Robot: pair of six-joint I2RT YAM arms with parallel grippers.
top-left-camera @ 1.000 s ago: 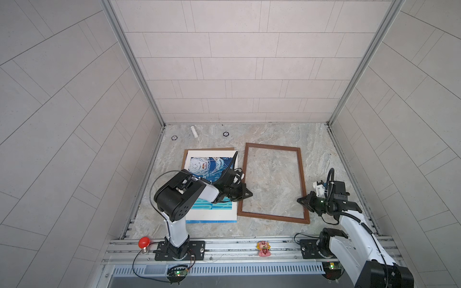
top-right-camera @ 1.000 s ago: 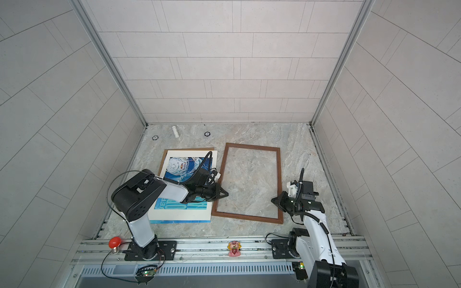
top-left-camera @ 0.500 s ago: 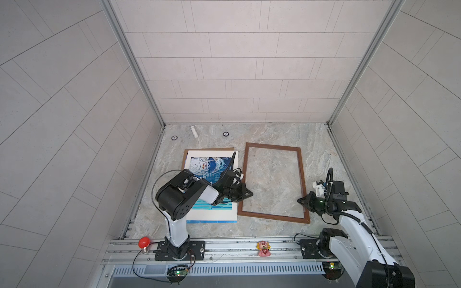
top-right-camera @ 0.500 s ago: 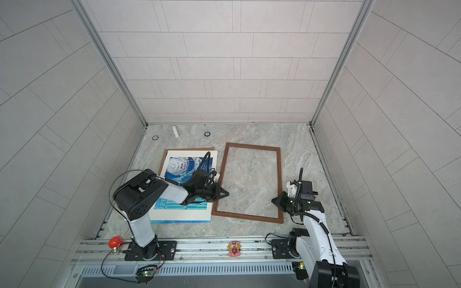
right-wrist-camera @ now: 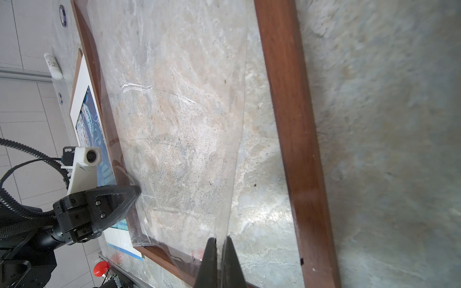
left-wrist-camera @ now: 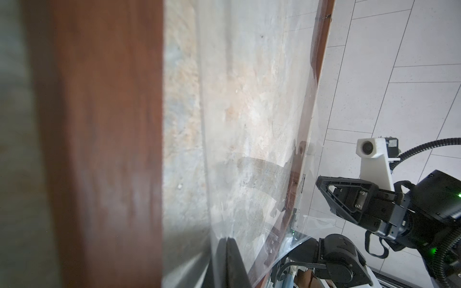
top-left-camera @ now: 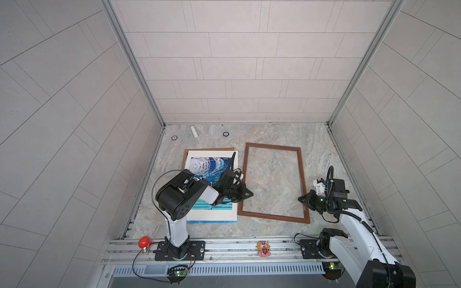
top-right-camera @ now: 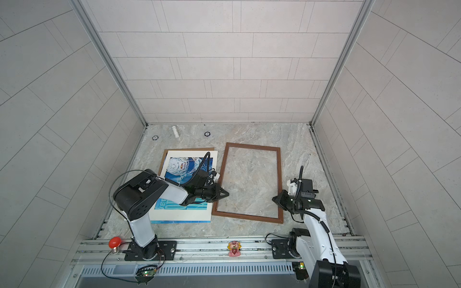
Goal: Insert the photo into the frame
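Left gripper [top-left-camera: 251, 194] and right gripper [top-left-camera: 299, 199] are both clamped shut on opposite edges of a clear sheet [right-wrist-camera: 187, 124]; frame [top-left-camera: 273, 218] lies right under them; photo [top-left-camera: 199, 164] sits outside it, behind the left gripper.

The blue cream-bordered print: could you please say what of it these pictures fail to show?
- Both top views: the black-and-white left arm hides the middle of the blue cream-bordered print.
- Right wrist view: the black left end effector covers part.
- Beneath it, the brown cardboard board shows only slivers.
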